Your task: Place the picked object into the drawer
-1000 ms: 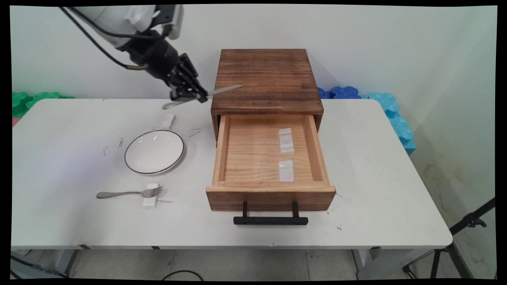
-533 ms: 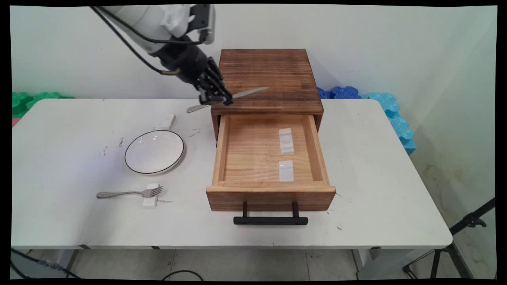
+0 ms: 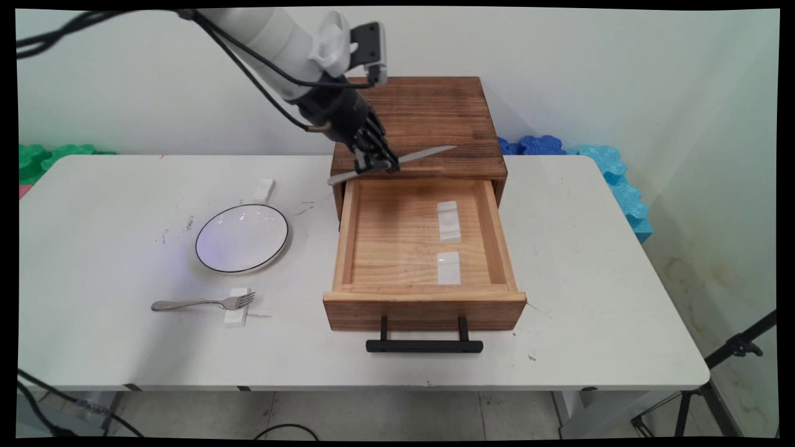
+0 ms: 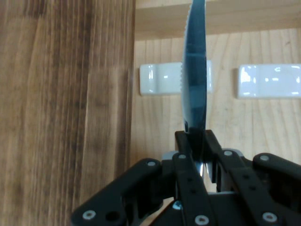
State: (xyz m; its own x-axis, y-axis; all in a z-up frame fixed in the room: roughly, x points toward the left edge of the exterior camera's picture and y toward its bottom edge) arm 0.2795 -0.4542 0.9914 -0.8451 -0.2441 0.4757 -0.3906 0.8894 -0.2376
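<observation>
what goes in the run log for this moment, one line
hand: shut on knife | over back of open drawer | two white rests inside | plate, fork on table

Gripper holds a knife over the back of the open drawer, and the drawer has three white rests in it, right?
Not quite: the drawer holds two white rests, not three, as the main view shows. The gripper does hold the knife over the drawer's back.

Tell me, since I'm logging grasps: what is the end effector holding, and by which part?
The end effector holds a table knife, pinched where handle meets blade; the blade sticks out over the open drawer.
</observation>
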